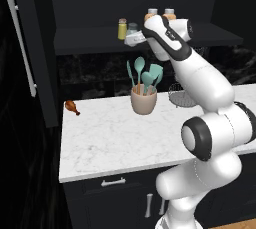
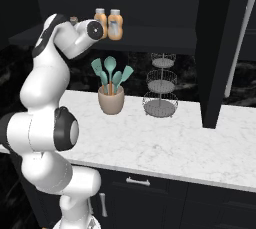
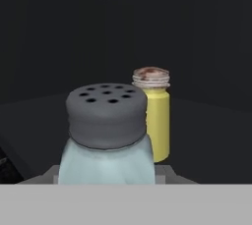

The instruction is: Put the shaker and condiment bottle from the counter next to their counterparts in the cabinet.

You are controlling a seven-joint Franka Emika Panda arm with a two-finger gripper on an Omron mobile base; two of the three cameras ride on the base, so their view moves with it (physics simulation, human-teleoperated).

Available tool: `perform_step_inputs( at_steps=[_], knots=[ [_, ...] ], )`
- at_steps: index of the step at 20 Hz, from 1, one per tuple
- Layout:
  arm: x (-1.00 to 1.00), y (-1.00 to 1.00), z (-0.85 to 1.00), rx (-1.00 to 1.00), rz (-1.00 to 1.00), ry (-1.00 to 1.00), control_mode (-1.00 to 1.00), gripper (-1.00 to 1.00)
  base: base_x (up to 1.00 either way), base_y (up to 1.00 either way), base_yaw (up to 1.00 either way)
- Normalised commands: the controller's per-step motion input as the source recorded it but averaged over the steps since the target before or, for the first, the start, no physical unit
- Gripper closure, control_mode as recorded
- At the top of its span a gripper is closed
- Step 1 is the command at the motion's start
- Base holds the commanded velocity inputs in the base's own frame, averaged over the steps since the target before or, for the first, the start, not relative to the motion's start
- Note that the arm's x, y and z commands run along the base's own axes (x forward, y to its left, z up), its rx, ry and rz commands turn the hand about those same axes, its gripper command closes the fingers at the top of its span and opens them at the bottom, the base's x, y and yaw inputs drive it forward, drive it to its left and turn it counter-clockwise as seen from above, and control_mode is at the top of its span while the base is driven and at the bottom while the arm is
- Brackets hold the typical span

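Blue-grey shaker close in front, gripped upright in half-closed tool over cabinet shelf. Yellow shaker just behind. Lower straight, set beside yellow one without knocking, then release.

Even, shadowless rendered light: the marble table reads bright, the cabinet interior dim; images sharp, slightly coarse, without glare or blur.
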Motion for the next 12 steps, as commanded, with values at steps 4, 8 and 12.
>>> perform_step_inputs(
  at_steps=[4,8,12],
  knots=[
    [0.23,0.00,-0.41,0.00,-0.01,0.00,-1.00,1.00,0.00,0.00,0.00],
    [0.22,0.00,-0.40,0.00,-0.01,0.00,-1.00,1.00,0.00,0.00,0.00],
    [0.20,0.01,-0.42,0.00,-0.01,0.00,-1.00,1.00,0.00,0.00,0.00]
  ],
)
